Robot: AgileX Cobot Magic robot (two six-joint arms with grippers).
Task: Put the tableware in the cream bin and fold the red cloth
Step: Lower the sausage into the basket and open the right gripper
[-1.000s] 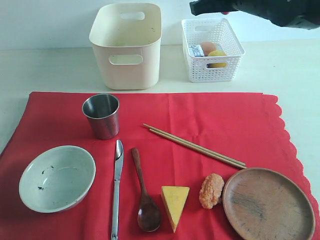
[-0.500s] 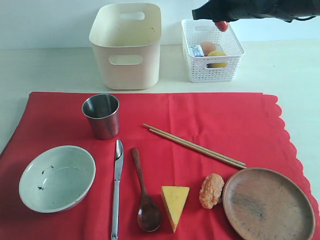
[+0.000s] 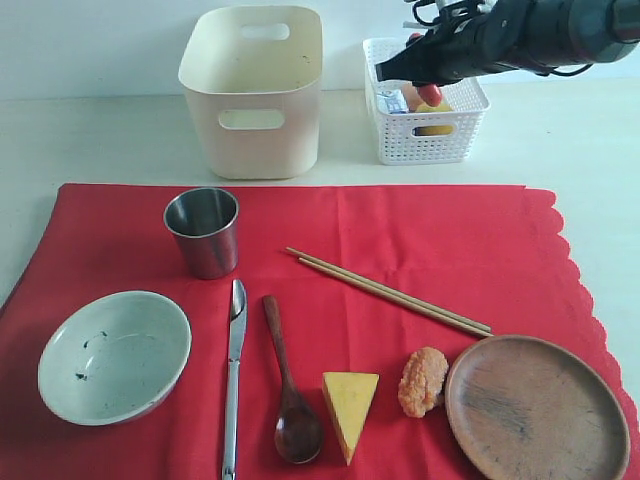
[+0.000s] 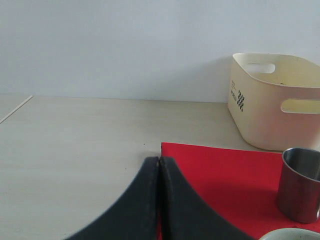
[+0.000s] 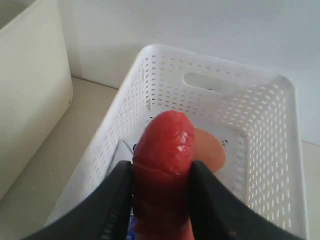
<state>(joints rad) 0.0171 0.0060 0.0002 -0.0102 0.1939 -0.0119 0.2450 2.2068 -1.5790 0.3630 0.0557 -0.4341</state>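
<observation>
Pale wood-grain tabletop (image 3: 100, 140), plain white wall (image 4: 150, 40)

The right gripper (image 3: 408, 68) is hovering over the white basket (image 3: 425, 145), and a red sausage (image 3: 430, 95) is showing just under it. The cream bin (image 3: 252, 95) is standing beside the basket. The cup (image 3: 203, 232), bowl (image 3: 113, 356), knife (image 3: 234, 370), spoon (image 3: 288, 385), chopsticks (image 3: 388, 291), plate (image 3: 537, 408), cheese (image 3: 350, 405) and nugget (image 3: 423, 381) are sitting on the red cloth (image 3: 440, 235).

A robot test bench stands dressed as a dining table: pale tabletop (image 3: 100, 140), bare white wall (image 3: 90, 50), red cloth (image 3: 450, 235) spread near, cream bin (image 3: 252, 100) and white lattice basket (image 3: 430, 148) at the far edge.
</observation>
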